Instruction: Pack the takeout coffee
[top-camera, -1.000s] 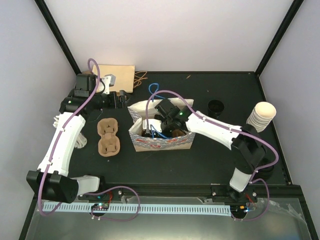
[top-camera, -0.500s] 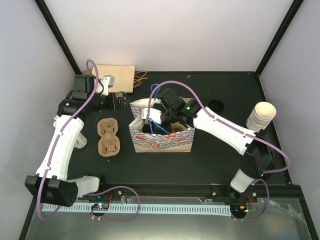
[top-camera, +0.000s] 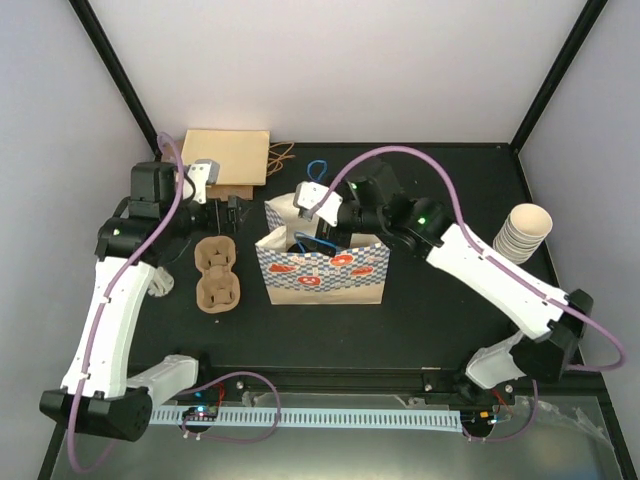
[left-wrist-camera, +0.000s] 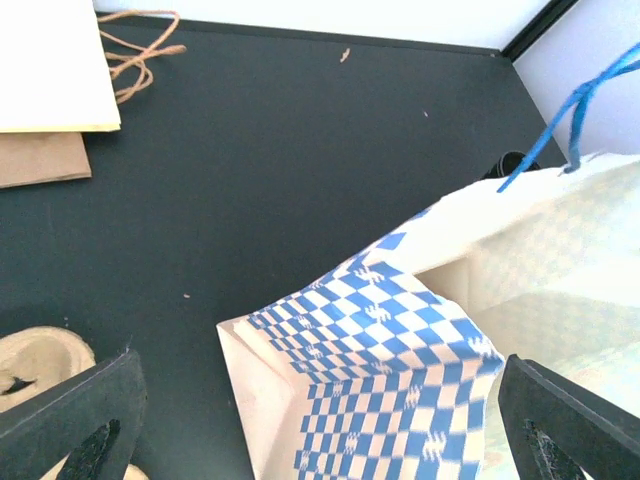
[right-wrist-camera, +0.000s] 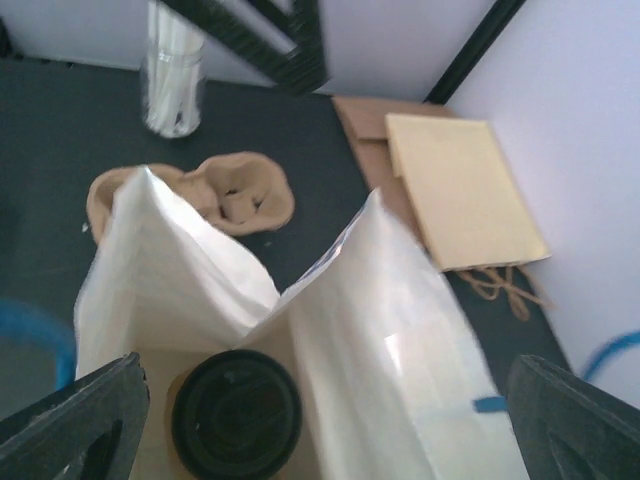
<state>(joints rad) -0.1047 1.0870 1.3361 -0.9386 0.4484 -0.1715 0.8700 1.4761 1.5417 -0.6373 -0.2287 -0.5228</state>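
The takeout coffee (right-wrist-camera: 237, 412) stands inside the blue-checked paper bag (top-camera: 322, 268); in the right wrist view only its round black lid shows, down between the bag's white inner walls. My right gripper (top-camera: 318, 228) hangs open over the bag's mouth, nothing between its fingers (right-wrist-camera: 90, 405). Left of the bag, my left gripper (top-camera: 225, 214) is open and empty too. The left wrist view looks down on the bag's checked corner (left-wrist-camera: 400, 370), which lies between the two spread fingers (left-wrist-camera: 75, 420).
A brown pulp cup carrier (top-camera: 217, 273) lies left of the bag. Flat kraft bags (top-camera: 230, 157) sit at the back left. A stack of cream cups (top-camera: 525, 230) stands at the right edge. A clear jar of white straws (top-camera: 160, 281) stands by the left arm.
My right gripper has lifted up and back out of the bag, and the bag now stands taller. The left gripper has drawn back slightly to the left.
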